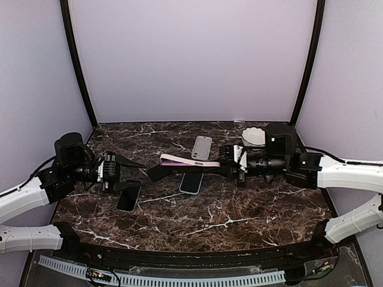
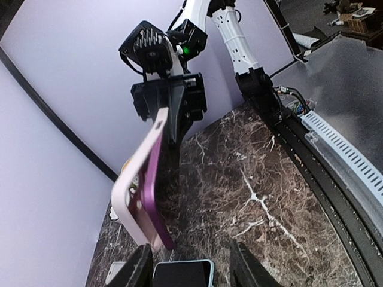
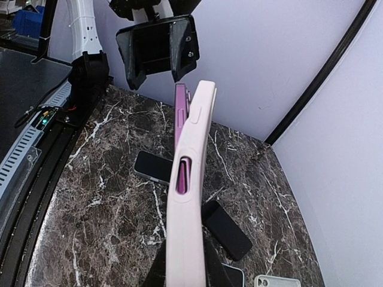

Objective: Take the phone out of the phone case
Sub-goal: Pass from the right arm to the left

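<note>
The right gripper point(image 2: 170, 113) clamped one end of the pink phone case point(image 3: 188, 197) above the marble table point(image 1: 239, 209), its fingers mostly hidden behind the case. Only an edge of the purple phone point(image 3: 181, 113) showed, lifting out of the case. The left gripper point(image 3: 158, 51) stood spread, apart from both.

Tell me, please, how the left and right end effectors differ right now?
The left end effector is open, while the right end effector is shut. The left end effector holds nothing; the right end effector grips the pink phone case containing the purple phone. Both are raised above the marble table, facing each other.
</note>
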Motion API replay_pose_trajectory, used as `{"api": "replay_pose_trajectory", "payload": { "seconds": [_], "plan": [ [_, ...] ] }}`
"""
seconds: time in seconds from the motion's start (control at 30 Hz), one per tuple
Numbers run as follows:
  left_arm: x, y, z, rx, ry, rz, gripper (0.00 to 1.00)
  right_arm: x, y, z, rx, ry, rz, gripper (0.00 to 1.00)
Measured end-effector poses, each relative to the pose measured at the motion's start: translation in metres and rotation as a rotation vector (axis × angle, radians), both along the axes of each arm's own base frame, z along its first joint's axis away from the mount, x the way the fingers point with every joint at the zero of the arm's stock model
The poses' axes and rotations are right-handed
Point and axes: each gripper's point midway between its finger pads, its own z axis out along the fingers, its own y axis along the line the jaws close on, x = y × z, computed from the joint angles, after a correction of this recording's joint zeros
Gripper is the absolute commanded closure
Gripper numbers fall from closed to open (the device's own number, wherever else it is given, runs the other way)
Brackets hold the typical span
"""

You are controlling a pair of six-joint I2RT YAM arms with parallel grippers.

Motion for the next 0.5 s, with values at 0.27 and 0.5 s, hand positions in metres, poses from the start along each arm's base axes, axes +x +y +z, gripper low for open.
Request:
{"api": "replay_pose_trajectory", "payload": {
  "seconds": [0.27, 0.5],
  "plan": [
    [-0.010, -0.008, 0.013, -0.070, 0.091, -0.103, 0.57, -0.006, 0.016, -0.030, -0.075, -0.016, 0.036, 1.00],
    [-0.019, -0.010, 0.014, -0.076, 0.116, -0.154, 0.63, -0.006, 0.023, -0.026, -0.074, -0.046, 0.050, 1.00]
  ]
}}
